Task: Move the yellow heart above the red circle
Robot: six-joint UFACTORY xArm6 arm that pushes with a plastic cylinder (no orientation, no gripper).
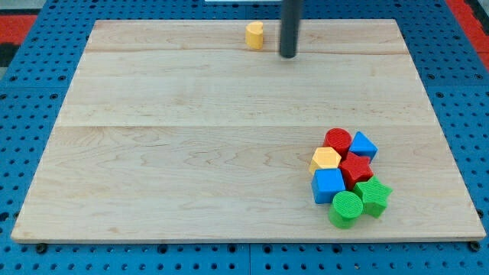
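Observation:
The yellow heart point(254, 35) sits near the view's top edge of the wooden board point(191, 153), a little right of centre. My tip point(287, 55) is just to the heart's right and slightly lower, not touching it. The red circle point(337, 140) is at the top of a cluster of blocks at the view's lower right, far from the heart.
The cluster also holds a blue block point(364, 145), a yellow hexagon point(325, 159), a red star point(355, 168), a blue cube point(328, 185), a green star point(374, 195) and a green circle point(346, 208). Blue pegboard surrounds the board.

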